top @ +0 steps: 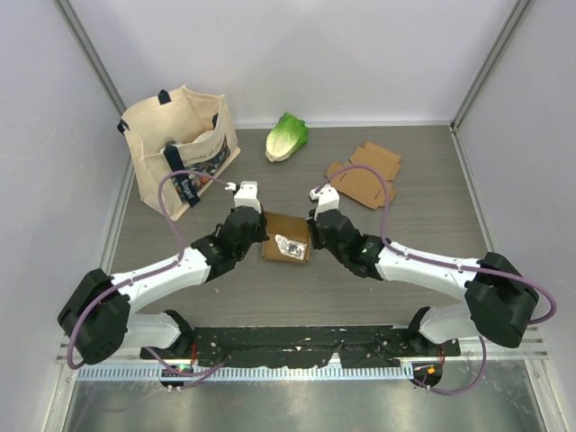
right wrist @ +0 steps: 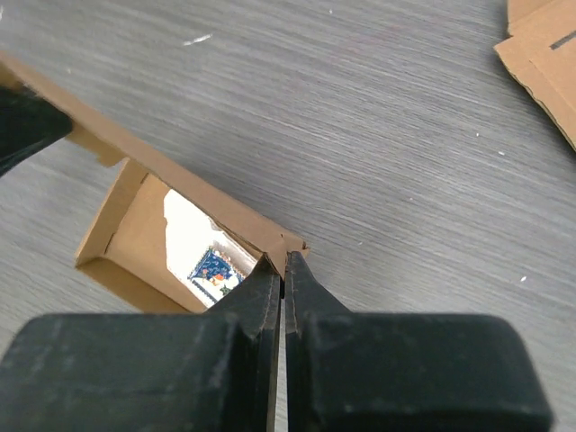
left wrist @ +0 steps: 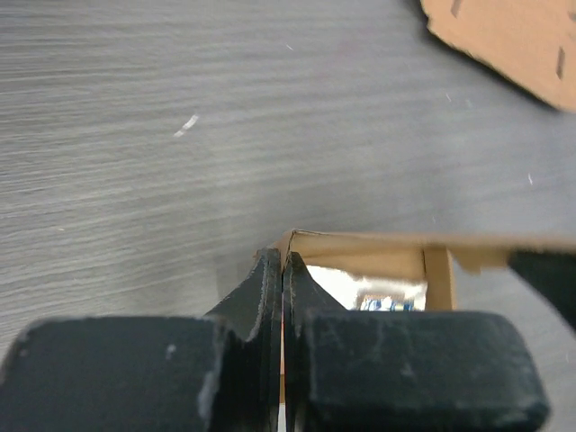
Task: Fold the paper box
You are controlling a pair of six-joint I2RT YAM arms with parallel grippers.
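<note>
At mid-table, left pincer (left wrist: 283, 263) and right pincer (right wrist: 282, 267) each clamp a paper box (top: 283, 225) corner.

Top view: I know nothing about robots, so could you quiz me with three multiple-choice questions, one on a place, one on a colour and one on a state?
1. Where is the bag?
A. far left corner
B. far right corner
C. between the arms

2. What colour is the lettuce?
A. red
B. green
C. purple

3. How do the left gripper and right gripper stand at the box?
A. both open above it
B. only the left holds it
C. both shut on its edges

Answers:
1 A, it sits at the far left in the top view.
2 B, its leaves are pale to bright green.
3 C, each wrist view shows one clamped on a cardboard corner.
</note>
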